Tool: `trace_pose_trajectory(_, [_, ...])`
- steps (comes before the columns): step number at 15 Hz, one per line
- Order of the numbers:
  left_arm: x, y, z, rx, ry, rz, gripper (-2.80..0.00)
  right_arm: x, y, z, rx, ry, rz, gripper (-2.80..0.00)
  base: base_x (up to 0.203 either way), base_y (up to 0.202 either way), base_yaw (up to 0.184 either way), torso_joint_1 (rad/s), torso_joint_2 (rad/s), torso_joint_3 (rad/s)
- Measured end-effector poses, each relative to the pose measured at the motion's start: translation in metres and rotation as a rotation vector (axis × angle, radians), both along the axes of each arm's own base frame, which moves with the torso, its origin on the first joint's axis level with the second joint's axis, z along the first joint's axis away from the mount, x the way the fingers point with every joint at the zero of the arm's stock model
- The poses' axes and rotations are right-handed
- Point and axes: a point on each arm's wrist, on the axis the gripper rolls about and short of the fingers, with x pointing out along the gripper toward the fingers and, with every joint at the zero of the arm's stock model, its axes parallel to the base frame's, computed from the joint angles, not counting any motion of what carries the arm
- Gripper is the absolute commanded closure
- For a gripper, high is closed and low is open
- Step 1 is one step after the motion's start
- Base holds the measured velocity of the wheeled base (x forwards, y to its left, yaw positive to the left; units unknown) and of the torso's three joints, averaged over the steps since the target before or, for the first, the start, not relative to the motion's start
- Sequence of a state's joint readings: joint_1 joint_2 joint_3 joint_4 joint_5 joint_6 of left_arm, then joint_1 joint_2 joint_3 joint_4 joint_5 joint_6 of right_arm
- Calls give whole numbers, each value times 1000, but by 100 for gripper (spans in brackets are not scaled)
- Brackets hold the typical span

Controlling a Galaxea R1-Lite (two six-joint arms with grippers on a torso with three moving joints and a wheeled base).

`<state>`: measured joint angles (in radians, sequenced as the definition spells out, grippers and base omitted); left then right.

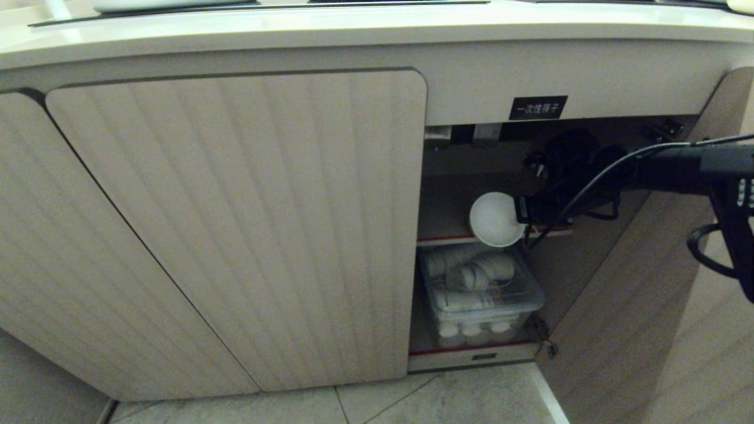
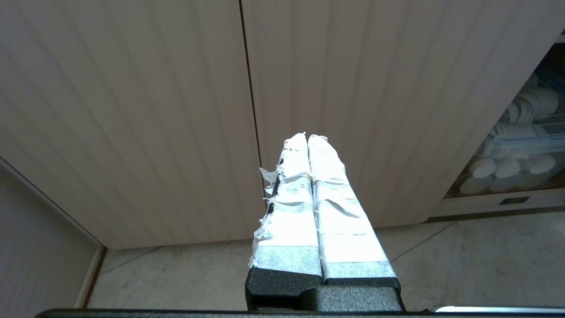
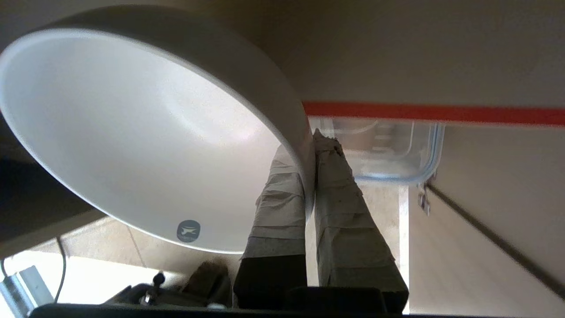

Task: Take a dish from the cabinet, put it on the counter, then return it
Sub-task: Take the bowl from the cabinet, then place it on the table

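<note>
The dish [image 1: 495,219], a small glossy white bowl, is tipped on edge in the open right bay of the cabinet [image 1: 235,235], just above the red-edged upper shelf [image 1: 442,239]. My right gripper [image 1: 521,215] reaches into the bay from the right and is shut on the dish's rim. In the right wrist view the dish [image 3: 132,132] fills most of the left half of the frame, with its wall pinched in my right gripper [image 3: 309,145]. The counter [image 1: 353,29] runs along the top above the cabinet. My left gripper [image 2: 307,138] is shut on nothing, parked low before the closed doors.
A clear plastic bin [image 1: 480,288] of stacked white cups sits on the lower shelf below the dish. The bay's door [image 1: 636,306] stands swung open to the right. A black label [image 1: 538,108] is above the opening. Tiled floor [image 1: 447,400] lies below.
</note>
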<state>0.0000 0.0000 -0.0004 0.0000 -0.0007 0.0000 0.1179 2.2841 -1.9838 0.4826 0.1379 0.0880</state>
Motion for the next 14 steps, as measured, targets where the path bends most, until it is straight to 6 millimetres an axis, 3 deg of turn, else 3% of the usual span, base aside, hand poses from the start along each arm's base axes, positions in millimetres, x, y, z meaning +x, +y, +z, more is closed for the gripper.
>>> trace_pose_trajectory(14, [0,0,0,0,0,0,0,-40,-3,17,1,188,41,0,0,0,0,0,0,0])
